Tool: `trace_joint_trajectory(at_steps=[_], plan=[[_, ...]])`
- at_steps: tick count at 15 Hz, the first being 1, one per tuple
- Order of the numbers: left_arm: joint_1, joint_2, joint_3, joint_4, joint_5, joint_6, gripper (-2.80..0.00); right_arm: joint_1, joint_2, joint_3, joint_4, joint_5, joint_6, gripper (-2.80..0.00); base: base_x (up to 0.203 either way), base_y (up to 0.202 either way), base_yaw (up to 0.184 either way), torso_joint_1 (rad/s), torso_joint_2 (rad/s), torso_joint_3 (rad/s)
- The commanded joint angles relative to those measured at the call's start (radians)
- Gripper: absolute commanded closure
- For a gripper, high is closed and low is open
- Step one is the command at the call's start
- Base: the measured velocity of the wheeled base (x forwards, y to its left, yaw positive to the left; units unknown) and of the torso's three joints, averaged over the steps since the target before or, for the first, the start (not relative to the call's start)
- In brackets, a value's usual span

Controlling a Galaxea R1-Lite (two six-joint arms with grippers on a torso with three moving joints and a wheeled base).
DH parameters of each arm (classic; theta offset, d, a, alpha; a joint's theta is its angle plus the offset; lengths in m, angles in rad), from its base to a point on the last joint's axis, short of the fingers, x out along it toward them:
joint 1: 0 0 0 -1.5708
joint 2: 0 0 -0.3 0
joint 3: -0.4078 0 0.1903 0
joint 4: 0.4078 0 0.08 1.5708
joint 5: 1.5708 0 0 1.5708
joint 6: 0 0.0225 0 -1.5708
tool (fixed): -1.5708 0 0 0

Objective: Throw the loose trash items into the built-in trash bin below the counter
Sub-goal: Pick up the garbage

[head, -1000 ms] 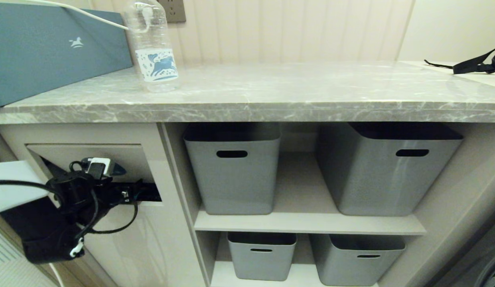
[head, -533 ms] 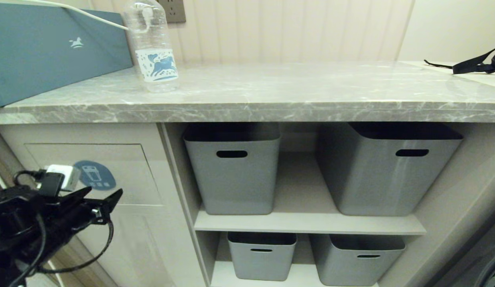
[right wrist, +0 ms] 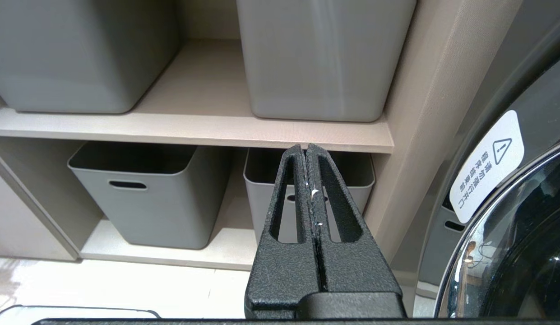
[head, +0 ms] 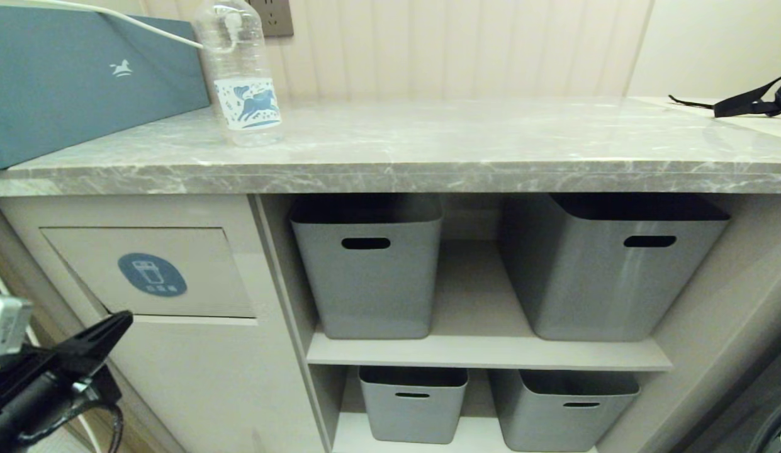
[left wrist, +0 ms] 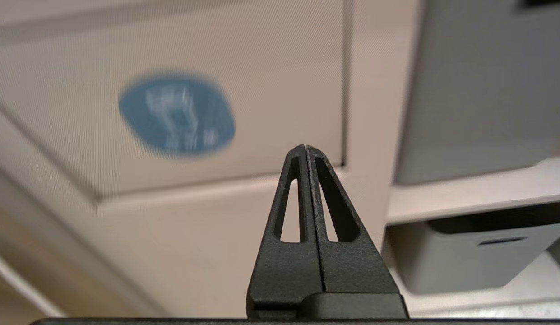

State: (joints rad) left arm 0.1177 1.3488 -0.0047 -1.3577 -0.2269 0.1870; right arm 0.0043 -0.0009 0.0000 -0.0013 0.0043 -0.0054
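Note:
A clear water bottle (head: 242, 75) with a blue-horse label stands upright on the grey marble counter (head: 428, 148), at its left end. Under the counter's left part is the beige built-in trash bin, its flap (head: 195, 270) closed and marked by a round blue sticker (head: 152, 274) (left wrist: 177, 116). My left gripper (head: 123, 319) (left wrist: 305, 148) hangs low at the far left, below and left of the flap, apart from it, shut with nothing in it. My right gripper (right wrist: 306, 146) is shut and empty, parked low before the lower shelf. No tan scrap is in view.
A large blue box (head: 75, 75) sits on the counter left of the bottle, and a black strap (head: 752, 100) lies at the far right. Several grey tubs (head: 368, 267) fill two shelves right of the bin. A washing machine door (right wrist: 523, 234) is at the far right.
My left gripper drew back out of the tilted-open flap, moved up and left, and shut. The flap swung closed, showing the blue sticker. The bottle has not moved.

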Motion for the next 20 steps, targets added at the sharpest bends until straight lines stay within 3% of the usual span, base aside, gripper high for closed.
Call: trace_joint_trajectory(at_steps=[1,5,9,13,20], plan=[[0.000,-0.133,0.000,0.002,-0.032,0.004,0.00,0.000,-0.001,0.000,0.000,0.000,-0.001,0.00,0.000,0.000,0.000,0.000,0.00,0.000],[-0.010,-0.263,-0.049,0.069,-0.108,0.021,0.00,0.000,-0.001,0.000,0.000,0.000,-0.001,0.00,0.000,0.000,0.000,0.000,0.00,0.000],[-0.023,-0.258,-0.207,0.171,-0.108,0.006,0.00,0.000,-0.001,0.000,0.000,0.000,-0.001,0.00,0.000,0.000,0.000,0.000,0.00,0.000],[-0.021,-0.268,-0.244,0.342,-0.106,0.061,0.00,0.000,-0.001,0.000,0.000,0.000,-0.001,0.00,0.000,0.000,0.000,0.000,0.00,0.000],[-0.023,-0.277,-0.231,0.355,-0.109,0.063,0.00,0.000,-0.001,0.000,0.000,0.000,-0.001,0.00,0.000,0.000,0.000,0.000,0.00,0.000]])
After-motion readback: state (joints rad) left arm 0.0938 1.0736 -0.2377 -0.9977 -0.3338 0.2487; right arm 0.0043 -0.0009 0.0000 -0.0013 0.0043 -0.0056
